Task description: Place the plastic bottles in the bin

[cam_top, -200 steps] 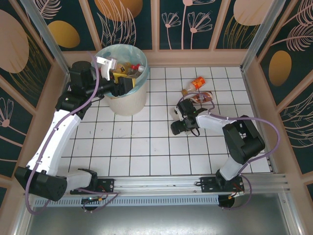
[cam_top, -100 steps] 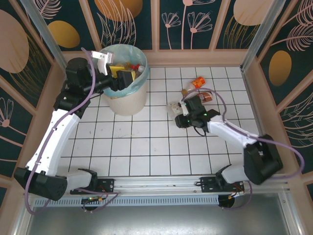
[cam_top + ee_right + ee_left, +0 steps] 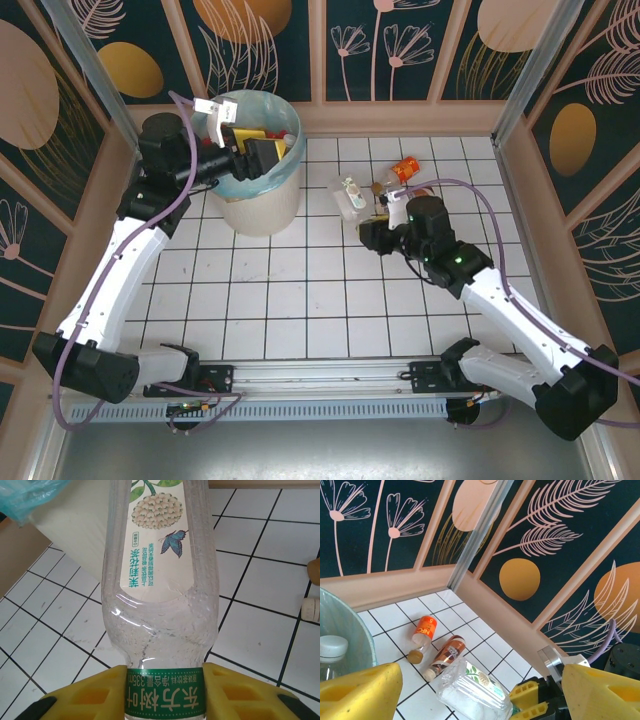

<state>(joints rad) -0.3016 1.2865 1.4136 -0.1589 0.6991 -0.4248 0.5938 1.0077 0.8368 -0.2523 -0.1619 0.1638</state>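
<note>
The right gripper (image 3: 165, 690) is clamped on a clear bottle (image 3: 160, 595), held above the tiles, with the bin (image 3: 262, 205) at its nine o'clock. The next move is probably to release it. The left gripper (image 3: 258, 157) hangs over the bin, jaws apart.

White-shelled arms (image 3: 112, 275) with black joints and lilac cables (image 3: 470, 187) carry yellow-fingered left claw (image 3: 480, 695) and right claw (image 3: 162, 692).

A robot test cell of the lab kind is indicated — a white gridded tabletop (image 3: 290, 300) is boxed in by panels (image 3: 400, 40) printed with flowers and leaves, metal posts (image 3: 533, 75) are set at the corners, and a left arm (image 3: 110, 275) and a right arm (image 3: 520, 315) are bolted along a metal rail (image 3: 320, 372).
</note>
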